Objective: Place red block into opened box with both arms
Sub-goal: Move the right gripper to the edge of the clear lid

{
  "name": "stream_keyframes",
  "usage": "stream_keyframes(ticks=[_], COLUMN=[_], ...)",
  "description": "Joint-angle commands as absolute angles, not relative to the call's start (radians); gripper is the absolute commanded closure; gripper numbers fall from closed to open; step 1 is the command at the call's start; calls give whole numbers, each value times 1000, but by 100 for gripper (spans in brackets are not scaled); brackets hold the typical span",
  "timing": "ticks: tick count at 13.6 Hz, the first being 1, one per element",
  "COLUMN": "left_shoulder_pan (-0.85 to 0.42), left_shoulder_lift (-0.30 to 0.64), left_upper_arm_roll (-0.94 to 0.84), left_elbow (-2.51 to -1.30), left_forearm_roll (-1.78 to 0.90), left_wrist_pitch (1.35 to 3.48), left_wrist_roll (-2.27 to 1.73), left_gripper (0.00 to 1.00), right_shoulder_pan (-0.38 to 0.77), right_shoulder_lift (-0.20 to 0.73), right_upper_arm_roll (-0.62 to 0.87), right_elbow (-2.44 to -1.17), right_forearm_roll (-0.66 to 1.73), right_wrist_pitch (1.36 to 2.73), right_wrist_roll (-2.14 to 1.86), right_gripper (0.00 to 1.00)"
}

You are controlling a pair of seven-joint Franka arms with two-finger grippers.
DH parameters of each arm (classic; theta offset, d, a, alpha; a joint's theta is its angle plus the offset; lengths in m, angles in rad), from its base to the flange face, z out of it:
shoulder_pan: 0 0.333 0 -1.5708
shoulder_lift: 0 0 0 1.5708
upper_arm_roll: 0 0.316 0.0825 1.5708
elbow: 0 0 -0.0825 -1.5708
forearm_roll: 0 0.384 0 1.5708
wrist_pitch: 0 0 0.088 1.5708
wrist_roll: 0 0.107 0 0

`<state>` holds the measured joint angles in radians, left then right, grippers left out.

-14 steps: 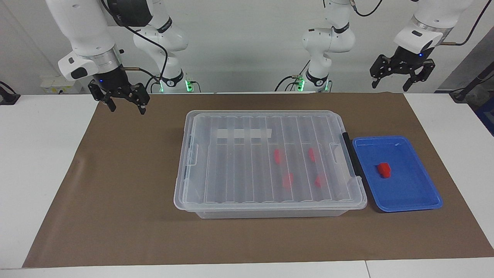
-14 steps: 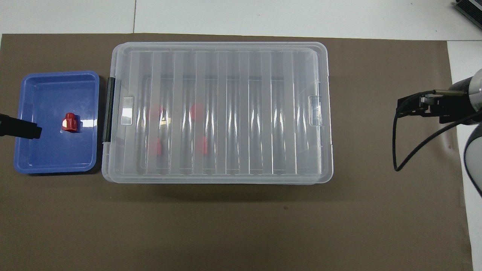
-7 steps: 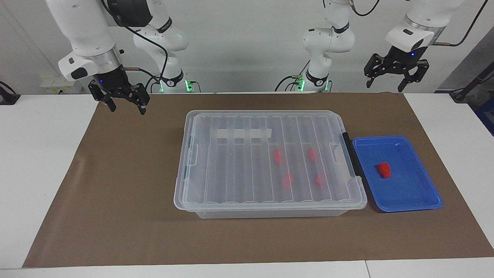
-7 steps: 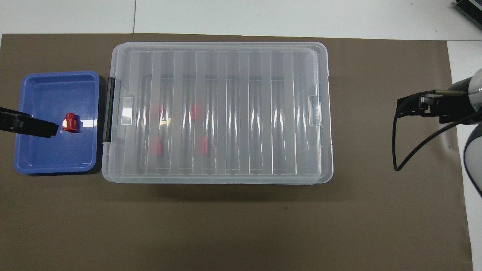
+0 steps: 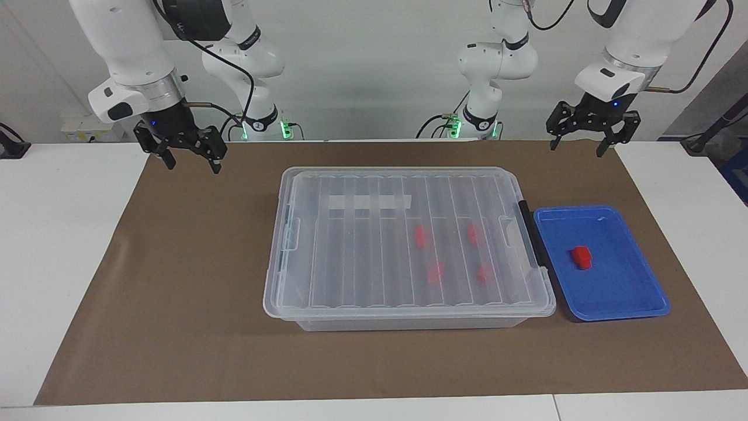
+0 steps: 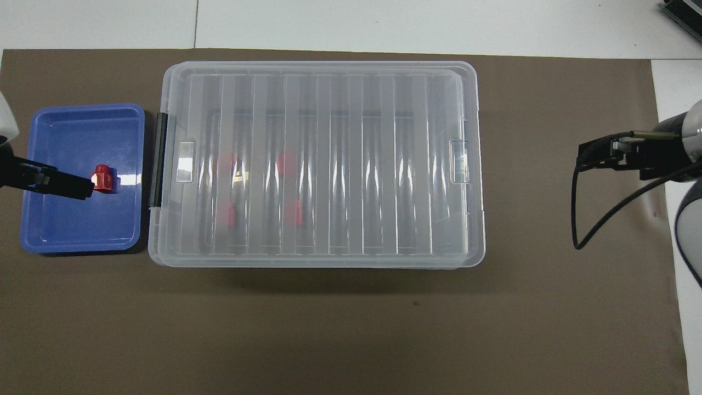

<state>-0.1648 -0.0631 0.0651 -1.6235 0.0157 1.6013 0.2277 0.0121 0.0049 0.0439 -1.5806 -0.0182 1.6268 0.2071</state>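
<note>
the box (image 5: pixel 409 245) sits mid-table with its ribbed lid (image 5: pixel 403 193) down flat, closing off every way in from above — four red blocks inside show only through the plastic. just beside its black handle (image 5: pixel 533 240), toward the left arm's end, the blue tray (image 5: pixel 619 304) lies open-topped; nothing stands over the red block (image 5: pixel 581 258) in it. the gap between tray and box is narrow. the brown mat (image 5: pixel 187 280) is bare toward the right arm's end and on the side away from the robots — wide room to pass there.
</note>
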Motion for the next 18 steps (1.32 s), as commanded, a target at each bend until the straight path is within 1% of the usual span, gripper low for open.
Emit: stream_keyframes(ticks=[1, 3, 6, 8, 10, 14, 18], left_shoulder_pan=[-166, -163, -164, -164, -164, -166, -158], left_shoulder_lift=[-75, -78, -80, -81, -84, -84, -86], left_upper_arm_roll=[54, 51, 58, 60, 58, 58, 66], left_elbow=[-1643, -1646, -1641, -1643, -1644, -1646, -1647], left_forearm_roll=[31, 31, 31, 31, 31, 31, 31], left_wrist_pitch=[1647, 1657, 1658, 1658, 1655, 1655, 1654], left_wrist_roll=[259, 259, 256, 250, 252, 252, 250], left_gripper=[0, 0, 0, 0, 0, 0, 0], right_shoulder_pan=[9, 11, 15, 20, 44, 126, 192], right_shoulder_lift=[14, 6, -14, -35, -37, -17, 31], right_upper_arm_roll=[46, 46, 48, 51, 51, 51, 51], right_elbow=[-1569, -1589, -1643, -1701, -1729, -1792, -1838], right_forearm_roll=[-11, -9, -11, -9, -9, -8, -8], right_wrist_pitch=[1615, 1635, 1707, 1771, 1810, 1937, 2054], right_wrist_roll=[198, 198, 202, 204, 219, 356, 423], right_gripper=[0, 0, 0, 0, 0, 0, 0])
